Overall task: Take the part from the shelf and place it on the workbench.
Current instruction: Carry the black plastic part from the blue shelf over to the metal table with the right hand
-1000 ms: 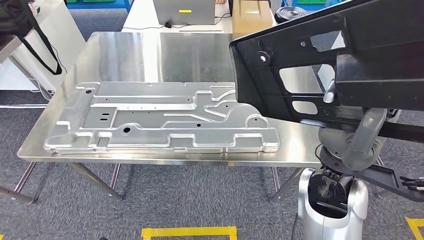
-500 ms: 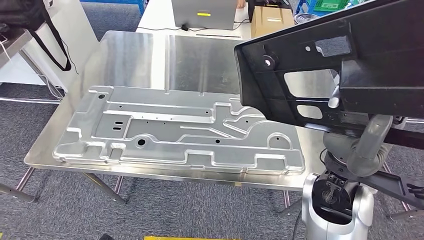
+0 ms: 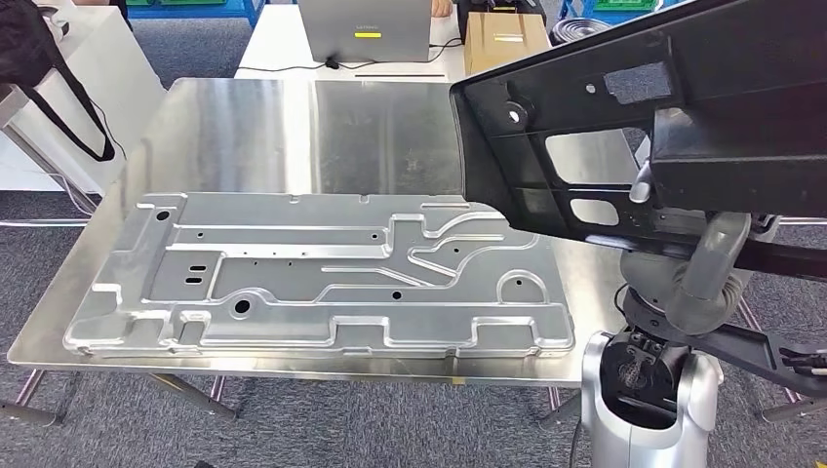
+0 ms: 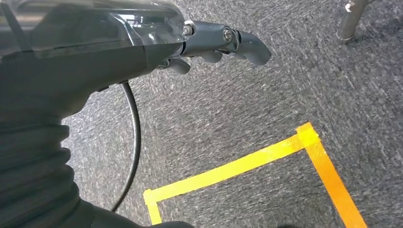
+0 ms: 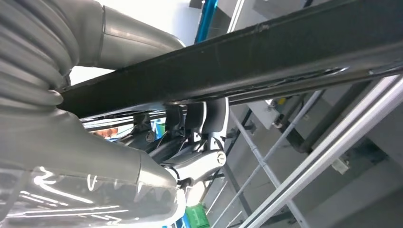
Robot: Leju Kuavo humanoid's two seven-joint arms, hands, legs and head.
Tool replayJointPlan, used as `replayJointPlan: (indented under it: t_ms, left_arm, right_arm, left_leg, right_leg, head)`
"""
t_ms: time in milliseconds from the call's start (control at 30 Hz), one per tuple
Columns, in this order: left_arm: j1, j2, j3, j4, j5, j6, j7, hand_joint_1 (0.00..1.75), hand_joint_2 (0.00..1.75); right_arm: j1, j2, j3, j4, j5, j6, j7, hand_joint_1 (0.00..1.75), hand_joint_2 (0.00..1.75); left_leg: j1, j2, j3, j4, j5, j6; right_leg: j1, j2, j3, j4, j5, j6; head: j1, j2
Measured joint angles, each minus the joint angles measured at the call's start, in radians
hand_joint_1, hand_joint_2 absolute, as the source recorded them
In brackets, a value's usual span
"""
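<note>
Gripping the black part (image 3: pixel 644 127) above the workbench (image 3: pixel 244 117), the right hand (image 5: pixel 199 142) grasps it; left hand (image 4: pixel 214 42) hangs empty, fingers loosely extended.

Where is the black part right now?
In the head view the black part hangs at the right, held by the right robot hand, its left end over the workbench above the silver stamped panel.

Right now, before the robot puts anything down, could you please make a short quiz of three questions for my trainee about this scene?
1. True or false: the black part already rests on the workbench.
2. Which robot hand holds the black part? A) left robot hand B) right robot hand
3. Fill in: a large stamped ___ panel lies on the workbench.

Key: 1 false; 2 B; 3 metal.
</note>
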Motion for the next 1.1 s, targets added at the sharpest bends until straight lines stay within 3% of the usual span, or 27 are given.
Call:
replayJointPlan:
  t_ms: [33, 100, 133, 267, 467, 667, 800, 933, 1100]
  left_arm:
    - [0.000, 0.000, 0.000, 0.000, 0.000, 0.000, -0.001, 0.00, 1.75]
    - [0.001, 0.000, 0.001, 0.000, 0.001, 0.000, -0.002, 0.00, 1.75]
    - [0.002, -0.001, 0.003, 0.000, 0.002, -0.001, -0.002, 0.00, 1.75]
    - [0.003, -0.005, 0.010, 0.000, 0.003, -0.002, -0.005, 0.00, 1.75]
    - [-0.001, -0.015, 0.010, 0.000, -0.006, -0.018, -0.039, 0.00, 1.75]
    - [-0.014, -0.027, 0.008, 0.000, -0.027, -0.021, -0.111, 0.00, 1.75]
    - [-0.024, -0.033, 0.004, 0.000, -0.035, -0.023, -0.163, 0.00, 1.75]
    - [-0.034, -0.038, -0.009, 0.000, -0.042, -0.030, -0.205, 0.00, 1.75]
    - [-0.054, -0.041, -0.030, 0.000, -0.061, -0.053, -0.215, 0.00, 1.75]
  right_arm:
    - [-0.001, 0.000, 0.000, 0.000, 0.008, -0.005, 0.000, 1.75, 1.75]
    - [-0.004, -0.002, 0.000, -0.002, 0.032, -0.020, 0.000, 1.75, 1.75]
    - [-0.009, -0.005, 0.000, -0.003, 0.048, -0.028, 0.000, 1.75, 1.75]
    - [-0.056, -0.038, -0.001, -0.004, 0.131, -0.069, 0.015, 1.75, 1.75]
    - [-0.253, -0.152, -0.009, 0.102, 0.287, -0.147, 0.087, 1.75, 1.75]
    - [-0.560, -0.313, -0.010, 0.468, 0.498, -0.219, 0.143, 1.75, 1.75]
    - [-0.763, -0.387, 0.010, 0.779, 0.676, -0.273, 0.154, 1.75, 1.75]
    - [-0.899, -0.421, 0.063, 1.025, 0.869, -0.361, 0.178, 1.75, 1.75]
    - [-0.953, -0.406, 0.179, 1.235, 1.070, -0.471, 0.217, 1.75, 1.75]
  left_leg:
    - [-0.001, 0.000, 0.016, -0.046, 0.017, 0.002]
    - [-0.004, -0.001, 0.023, -0.074, 0.025, 0.009]
    - [-0.005, 0.000, 0.023, -0.075, 0.029, 0.014]
    - [-0.005, -0.001, 0.024, -0.077, 0.038, 0.017]
    - [-0.009, -0.001, 0.024, -0.077, 0.038, 0.022]
    - [-0.011, -0.001, 0.022, -0.075, 0.039, 0.026]
    - [-0.010, -0.002, 0.021, -0.076, 0.041, 0.027]
    - [-0.008, -0.002, 0.022, -0.079, 0.042, 0.027]
    - [-0.007, 0.000, 0.025, -0.084, 0.042, 0.026]
  right_leg:
    - [0.000, 0.000, 0.001, 0.002, -0.002, 0.004]
    - [0.002, 0.001, 0.002, 0.003, -0.005, 0.013]
    - [0.002, 0.001, 0.002, 0.003, -0.006, 0.014]
    - [0.003, 0.000, 0.008, -0.004, -0.004, -0.004]
    - [0.003, 0.000, 0.012, -0.015, 0.003, 0.005]
    - [0.000, 0.000, 0.012, -0.017, 0.005, 0.031]
    - [0.000, -0.001, 0.010, -0.016, 0.006, 0.037]
    - [0.001, -0.001, 0.009, -0.016, 0.006, 0.037]
    - [0.003, 0.000, 0.009, -0.016, 0.006, 0.037]
  head:
    - [-0.002, 0.000]
    - [-0.004, 0.000]
    - [-0.003, 0.000]
    - [0.002, 0.000]
    - [0.005, 0.000]
    - [0.006, 0.000]
    - [0.005, 0.000]
    - [0.005, 0.000]
    - [0.004, 0.000]
